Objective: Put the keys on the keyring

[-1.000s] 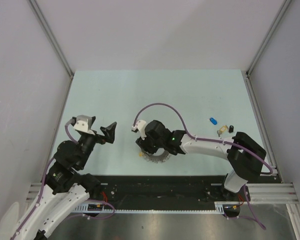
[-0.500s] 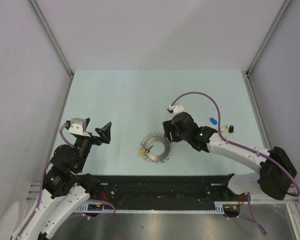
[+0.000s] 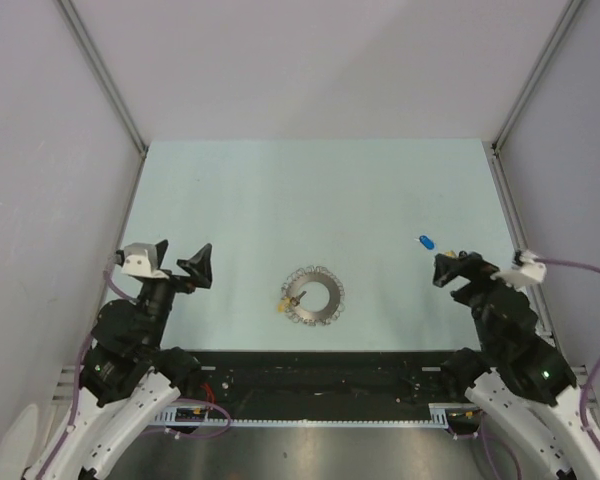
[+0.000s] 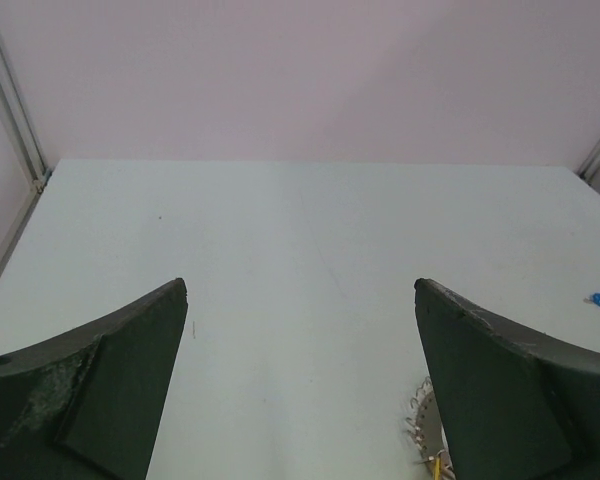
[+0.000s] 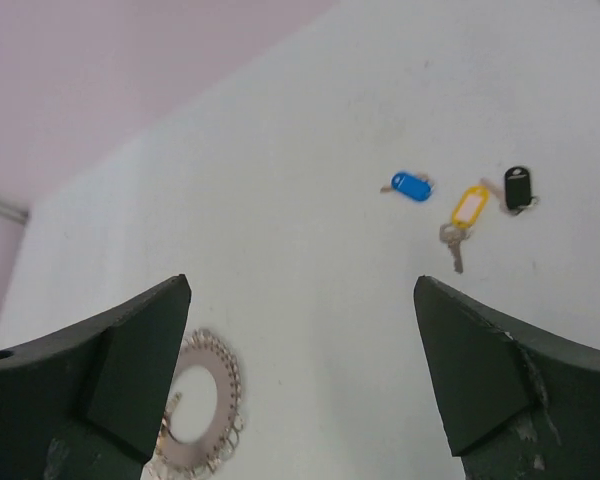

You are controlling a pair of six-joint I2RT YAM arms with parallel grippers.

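Near the front middle of the pale table [image 3: 280, 190], the keyring [image 3: 313, 296] is lying flat with its wide hole facing up, and neither arm is touching it. A tiny yellow-headed key [image 3: 283, 306] is sitting against the ring's near-left edge; whether it is threaded on cannot be told.

Off to the right, well apart from the ring, the blue key [image 3: 426, 241] is lying on the table. The right wrist view is showing it [image 5: 411, 185] beside a yellow key [image 5: 468, 212] with a short silvery blade and a black key [image 5: 519, 187], the three close together but not on the ring [image 5: 205, 405].

At the table's left front edge the left gripper [image 3: 180, 257] is hanging above the surface, its jaws spread wide and holding nothing; its own camera is showing both fingers [image 4: 100, 390] far apart, with a sliver of the keyring [image 4: 425, 425] low between them.

At the right front the right gripper [image 3: 458, 268] is hovering just near the blue key, likewise gaping wide and gripping nothing [image 5: 300, 285].
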